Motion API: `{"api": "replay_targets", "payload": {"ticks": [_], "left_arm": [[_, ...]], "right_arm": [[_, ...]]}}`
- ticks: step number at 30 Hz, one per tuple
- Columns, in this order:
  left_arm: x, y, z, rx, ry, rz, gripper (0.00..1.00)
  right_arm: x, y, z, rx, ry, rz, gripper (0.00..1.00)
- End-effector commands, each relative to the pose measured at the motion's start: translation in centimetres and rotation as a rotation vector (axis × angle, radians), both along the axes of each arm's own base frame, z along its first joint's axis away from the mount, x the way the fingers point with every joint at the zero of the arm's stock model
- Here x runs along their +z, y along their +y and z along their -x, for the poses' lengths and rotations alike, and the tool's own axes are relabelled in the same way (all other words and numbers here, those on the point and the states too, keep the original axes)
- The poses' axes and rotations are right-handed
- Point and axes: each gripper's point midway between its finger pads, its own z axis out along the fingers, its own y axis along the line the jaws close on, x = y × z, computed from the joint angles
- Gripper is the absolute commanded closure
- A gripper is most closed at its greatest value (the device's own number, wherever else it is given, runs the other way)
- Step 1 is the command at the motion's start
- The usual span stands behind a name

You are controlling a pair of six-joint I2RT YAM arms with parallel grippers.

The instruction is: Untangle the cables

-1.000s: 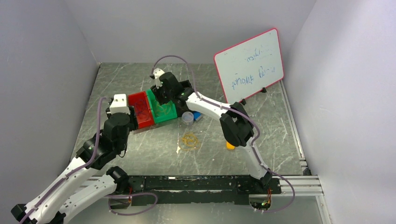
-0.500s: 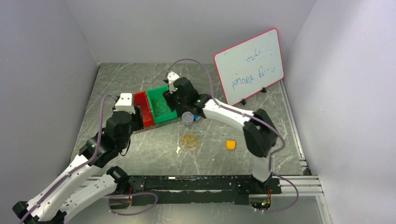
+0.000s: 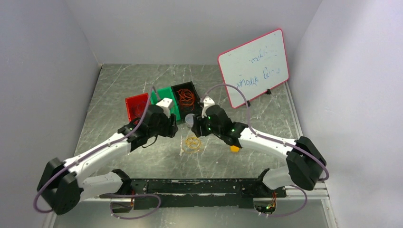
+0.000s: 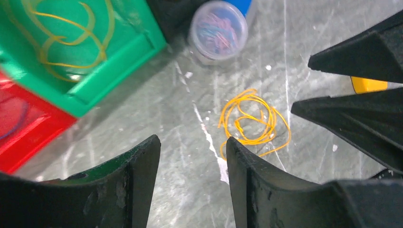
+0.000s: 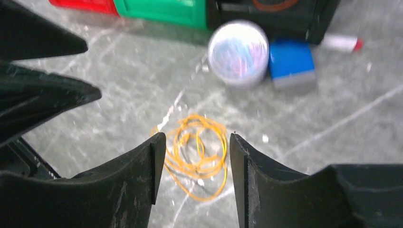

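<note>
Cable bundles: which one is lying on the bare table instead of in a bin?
The yellow-orange coil on the table by the round tub. The others lie inside the black bin, the green bin and the red bin.

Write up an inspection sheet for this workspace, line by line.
Surface: grey streaked table, scuffed, white specks.
Job's things: yellow-orange cable loose on table; yellow cable in green bin; orange cable in black bin; dark cable in red bin.
Clutter: clear round tub, blue block, marker, yellow block.
Grippers: left gripper and right gripper both open, empty, close to the loose cable.
Cables: mauve hoses along both arms.
Surroundings: grey walls; whiteboard propped at right rear.
</note>
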Motion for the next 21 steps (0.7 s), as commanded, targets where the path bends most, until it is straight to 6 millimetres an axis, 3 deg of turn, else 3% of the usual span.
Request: {"api": "replay_targets", "payload": {"ticks": [1,5,10,21], "left_arm": [[-1.1,-4.8,0.5,-0.181,0.069,0.119,0.4],[-3.5,-6.9,1.3,-0.282,0.142,0.147,0.37],[-5.6,-7.5,1.7,-0.323,0.185,0.123,0.35],[-8.4,-7.4,3.2,-0.363,0.223,0.052,0.36]], "right_arm": [[0.5,-0.9,1.7,-0.066,0.052,-0.124,0.45],[-1.1,-3.4,2.8,-0.133,0.078,-0.109,0.45],[-2.4,-5.7,3.6,-0.19,0.091,-0.084,0.45],[-3.4,-6.1,4.0,-0.183,0.11,-0.089,0.44]]}}
